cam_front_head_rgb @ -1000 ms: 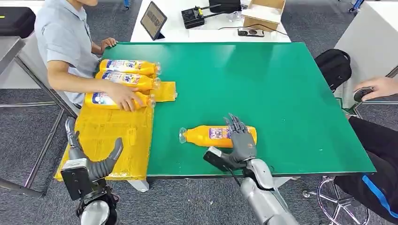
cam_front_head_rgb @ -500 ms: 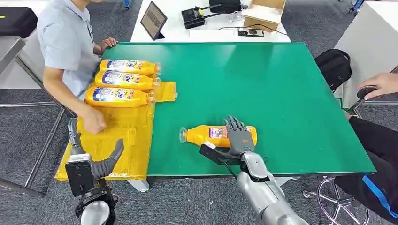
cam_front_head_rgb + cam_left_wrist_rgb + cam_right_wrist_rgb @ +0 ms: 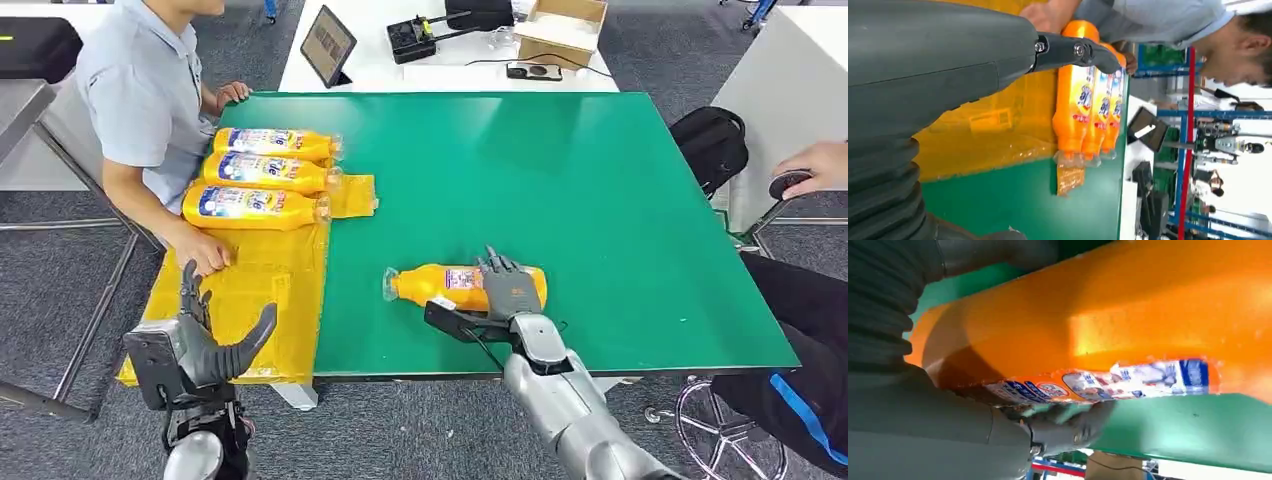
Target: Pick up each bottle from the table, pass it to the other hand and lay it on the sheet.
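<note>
The right hand (image 3: pixel 511 291) lies over the orange bottle (image 3: pixel 452 286) on the green table (image 3: pixel 600 200), its fingers (image 3: pixel 497 266) draped across the labelled part of the body and the thumb (image 3: pixel 452 322) stretched along the near side of it. In the right wrist view the bottle (image 3: pixel 1108 325) sits pressed against the palm with the fingers on the label's side, so the hand wraps the bottle, which lies on its side with the cap pointing away from the fingers toward the yellow sheet (image 3: pixel 250 290). The left hand (image 3: pixel 215 340) hovers above the near edge of that sheet, fingers spread and holding nothing. Beyond its fingertips, three more bottles (image 3: pixel 255 205) lie side by side at the sheet's far end, and a person's hand (image 3: pixel 203 250) rests on the sheet between them and the left hand
</note>
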Motion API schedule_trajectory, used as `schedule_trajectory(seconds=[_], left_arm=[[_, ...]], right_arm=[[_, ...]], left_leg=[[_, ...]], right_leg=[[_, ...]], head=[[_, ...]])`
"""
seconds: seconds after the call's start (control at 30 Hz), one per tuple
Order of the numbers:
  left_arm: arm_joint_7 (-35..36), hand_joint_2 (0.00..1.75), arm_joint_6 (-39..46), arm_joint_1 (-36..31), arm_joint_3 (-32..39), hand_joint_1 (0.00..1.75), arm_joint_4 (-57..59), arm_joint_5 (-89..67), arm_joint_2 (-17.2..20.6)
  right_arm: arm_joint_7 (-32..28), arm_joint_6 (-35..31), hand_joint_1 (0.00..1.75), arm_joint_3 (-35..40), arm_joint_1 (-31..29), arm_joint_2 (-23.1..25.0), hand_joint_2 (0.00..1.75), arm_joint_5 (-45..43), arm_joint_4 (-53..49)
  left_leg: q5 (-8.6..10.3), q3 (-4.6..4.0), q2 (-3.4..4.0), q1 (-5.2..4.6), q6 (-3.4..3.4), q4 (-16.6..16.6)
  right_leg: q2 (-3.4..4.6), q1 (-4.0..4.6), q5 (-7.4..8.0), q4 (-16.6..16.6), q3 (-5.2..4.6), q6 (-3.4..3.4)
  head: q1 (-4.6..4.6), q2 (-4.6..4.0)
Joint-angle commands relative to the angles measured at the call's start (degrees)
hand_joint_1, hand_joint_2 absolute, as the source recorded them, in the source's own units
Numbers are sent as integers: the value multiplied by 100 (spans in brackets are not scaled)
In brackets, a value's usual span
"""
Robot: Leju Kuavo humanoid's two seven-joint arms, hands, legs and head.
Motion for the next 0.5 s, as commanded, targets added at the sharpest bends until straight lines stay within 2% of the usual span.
schedule_trajectory(seconds=[0.03, 0.23, 0.3, 0.33, 0.37, 0.43, 0.5], left_arm=[[45, 175, -124, -90, 182, 0, 261, 191, -47], [1, 175, -174, -166, 93, 0, 430, 258, 15], [-64, 175, -196, -221, 59, 0, 518, 357, 39], [-69, 175, -197, -231, 52, 0, 537, 362, 38], [-145, 175, -203, -271, 7, 0, 622, 443, 68], [-182, 175, -189, -284, -41, 0, 666, 497, 91], [-232, 175, -133, -292, -138, 0, 726, 542, 138]], right_arm=[[-143, 152, 175, 158, -168, -293, 175, -242, 602], [-640, 419, 175, -78, -170, -460, 175, -834, 837], [-1226, 588, 175, -277, -132, -446, 175, -1365, 841], [-1251, 595, 175, -275, -123, -464, 175, -1375, 847], [-1706, 662, 175, -373, -62, -435, 175, -1775, 766], [-1900, 704, 175, -393, -3, -402, 175, -2022, 687], [-2364, 823, 175, -466, 170, -295, 175, -2759, 324]], left_leg=[[-2, 16, -6, -1, 7, -7], [0, 21, -18, 0, 8, -11], [0, 27, -18, -1, 10, -14], [3, 23, -23, 0, 8, -13], [3, 32, -22, 1, 11, -16], [2, 39, -19, 0, 8, -12], [3, 48, -11, 1, 8, -18]], right_leg=[[-12, 3, -4, -8, 19, -11], [-24, 3, -5, -14, 28, -11], [-26, 4, -5, -17, 33, -14], [-30, 4, -4, -16, 31, -11], [-33, 6, -4, -21, 39, -16], [-27, 4, -3, -18, 39, -11], [-21, 6, 1, -26, 45, -15]], head=[[-2, 0], [0, 0], [-2, 0], [2, 0], [0, 0], [2, 0], [4, 0]])
